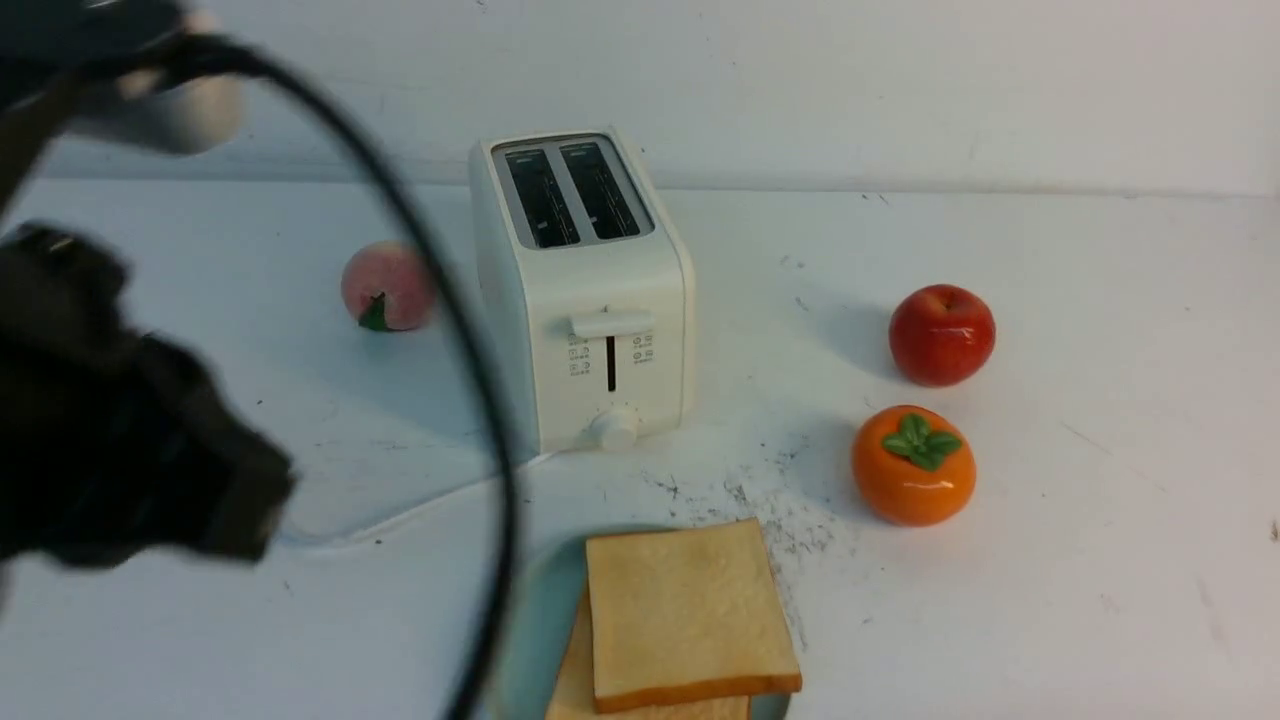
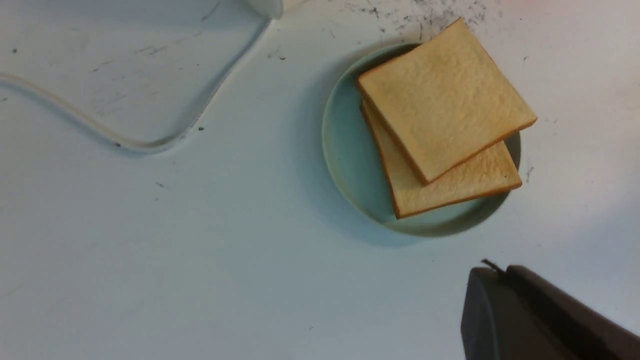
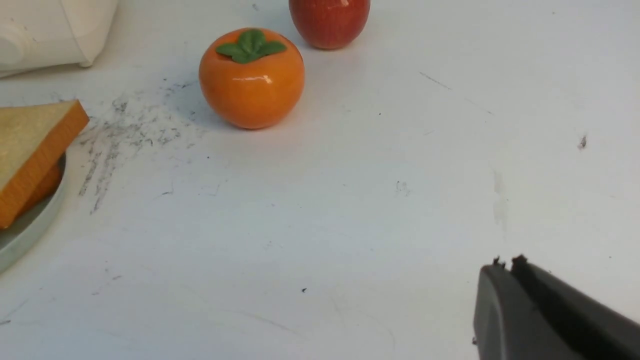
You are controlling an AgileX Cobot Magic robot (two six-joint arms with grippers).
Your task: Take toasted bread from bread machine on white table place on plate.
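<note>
Two slices of toasted bread (image 1: 685, 610) lie stacked, slightly askew, on the pale blue-green plate (image 1: 540, 620) at the front of the white table (image 1: 1050, 560). The bread machine (image 1: 585, 290) stands behind them, both of its slots dark with no bread in them. In the left wrist view the upper slice (image 2: 445, 97) covers most of the lower one (image 2: 465, 182). My left gripper (image 2: 497, 272) hangs above bare table beside the plate (image 2: 350, 160), fingers together, holding nothing. My right gripper (image 3: 505, 267) is just starting to open, over bare table well to the side of the toasted bread (image 3: 30, 150).
An orange persimmon (image 1: 912, 465) and a red apple (image 1: 942, 333) sit right of the bread machine, a peach (image 1: 388, 285) to its left. The white cord (image 2: 140, 145) loops across the table left of the plate. My blurred left arm (image 1: 130, 470) and its cable fill the front view's left.
</note>
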